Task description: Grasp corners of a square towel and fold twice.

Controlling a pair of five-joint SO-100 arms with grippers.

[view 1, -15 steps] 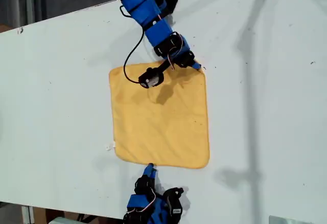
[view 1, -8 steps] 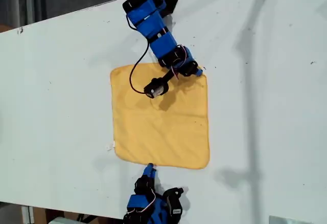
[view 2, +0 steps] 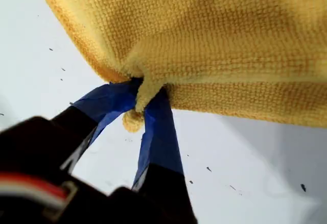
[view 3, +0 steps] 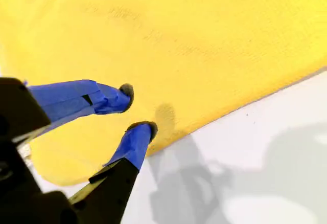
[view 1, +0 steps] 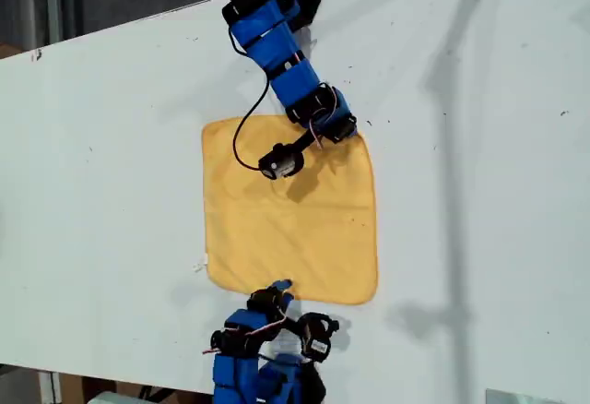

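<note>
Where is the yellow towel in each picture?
Exterior view: the yellow towel lies flat mid-table, between the two arms.
First wrist view: it fills the upper part, my first claw pinching its hem.
Second wrist view: it covers most of the picture, under my open second claw.
Shared landmark: the white table.

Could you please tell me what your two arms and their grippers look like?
Both arms are blue segments with black motor blocks and thin red, white and black wires. My first gripper and second gripper have black bodies with blue-taped fingers. A black cable loops beside one arm.
</note>
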